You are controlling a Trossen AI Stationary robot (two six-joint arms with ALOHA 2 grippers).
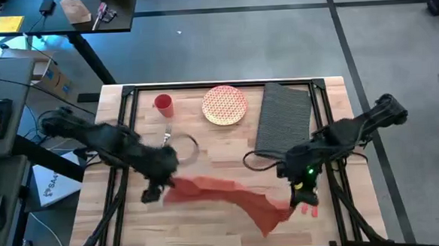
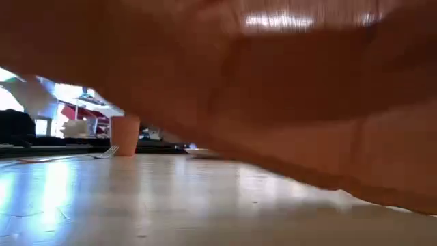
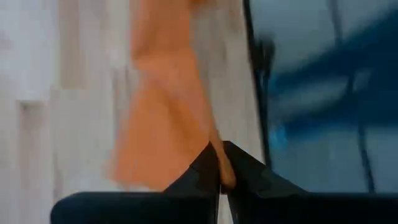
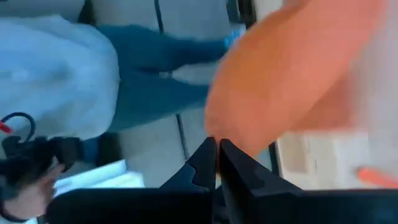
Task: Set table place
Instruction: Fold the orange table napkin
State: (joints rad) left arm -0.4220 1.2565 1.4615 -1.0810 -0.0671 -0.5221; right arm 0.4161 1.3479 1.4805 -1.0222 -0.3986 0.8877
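Between both tools [image 1: 163, 188] [image 1: 302, 198], stretched orange napkin [image 1: 227, 190].

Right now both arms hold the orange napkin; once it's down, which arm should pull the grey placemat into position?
Probably the right. The right gripper sits just below the placemat, on the same side of the table. The left gripper, pinching the napkin, is across the table.

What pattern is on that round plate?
The plate has a red-and-cream lattice pattern, clearest in the high view.
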